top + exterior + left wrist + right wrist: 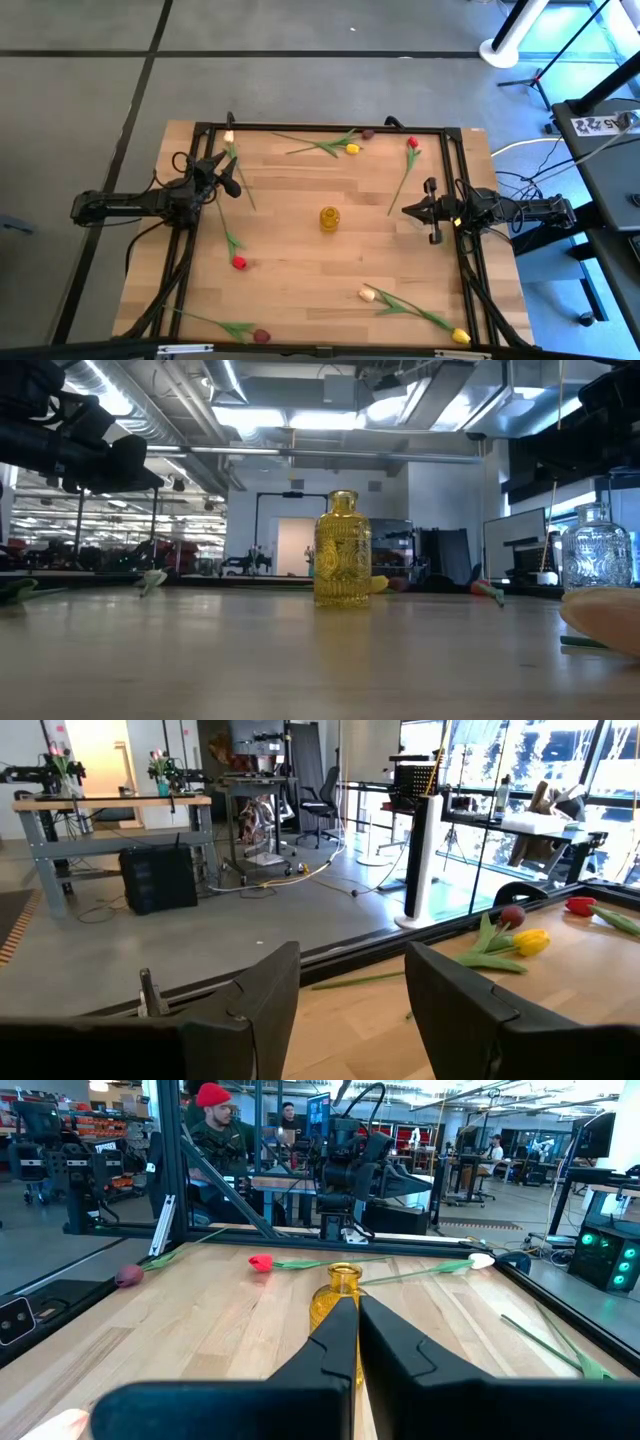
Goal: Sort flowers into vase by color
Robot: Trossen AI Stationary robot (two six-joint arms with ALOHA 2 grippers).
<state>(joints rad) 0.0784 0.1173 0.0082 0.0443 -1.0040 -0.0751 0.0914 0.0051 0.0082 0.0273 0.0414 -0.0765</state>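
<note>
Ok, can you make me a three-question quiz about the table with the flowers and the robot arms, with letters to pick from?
1. Where does the vase stand?
A. near the middle of the table
B. on the floor
C. in a gripper

2. What colour is the vase?
A. blue
B. yellow
C. black

3. How are the two grippers?
A. both shut
B. both open
C. left gripper open, right gripper shut

Answers:
1 A, the high view shows it alone near the middle of the table.
2 B, its glass looks golden yellow in the low view.
3 C, a wide gap shows between the left fingers, while the right fingers press together; neither holds a flower.
</note>
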